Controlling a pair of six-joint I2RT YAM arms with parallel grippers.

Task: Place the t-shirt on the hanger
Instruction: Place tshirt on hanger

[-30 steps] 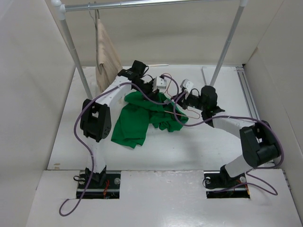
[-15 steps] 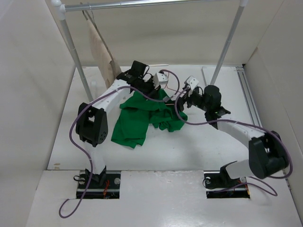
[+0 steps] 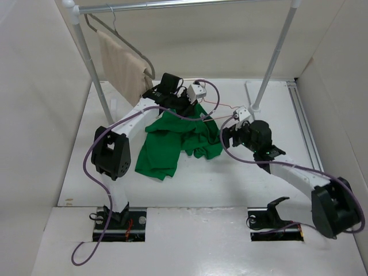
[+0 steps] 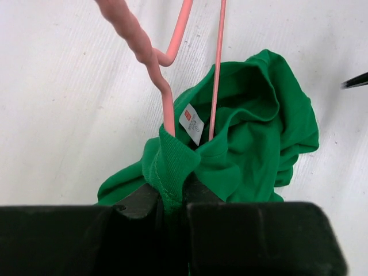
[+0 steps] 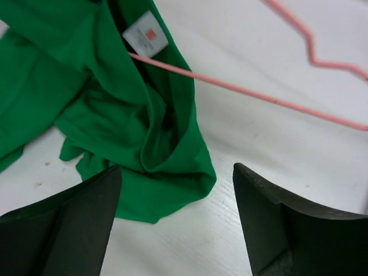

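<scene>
The bright green t-shirt [image 3: 172, 144] lies bunched on the table, its collar end raised. My left gripper [image 3: 194, 105] is shut on the ribbed collar [image 4: 171, 172], next to the white neck label [image 4: 191, 123]. The thin pink hanger [image 4: 167, 109] has one arm passing into the neck opening, while its twisted neck and hook stay outside. My right gripper [image 5: 177, 169] stands open well above the table by the shirt's right edge [image 5: 172, 172], holding nothing. The hanger's wire [image 5: 253, 92] runs across the table beyond it. In the top view the hanger [image 3: 220, 112] shows faintly between the two grippers.
A beige garment [image 3: 121, 69] hangs on a grey hanger from the metal rail [image 3: 172, 6] at the back left. The rail's posts [image 3: 276, 52] stand at back left and back right. White walls enclose the table [image 3: 259, 184].
My right gripper has opened, let go of the hanger and drawn back toward the near right. The left gripper still pinches the collar and has shifted slightly. The beige garment has swung on the rail.
</scene>
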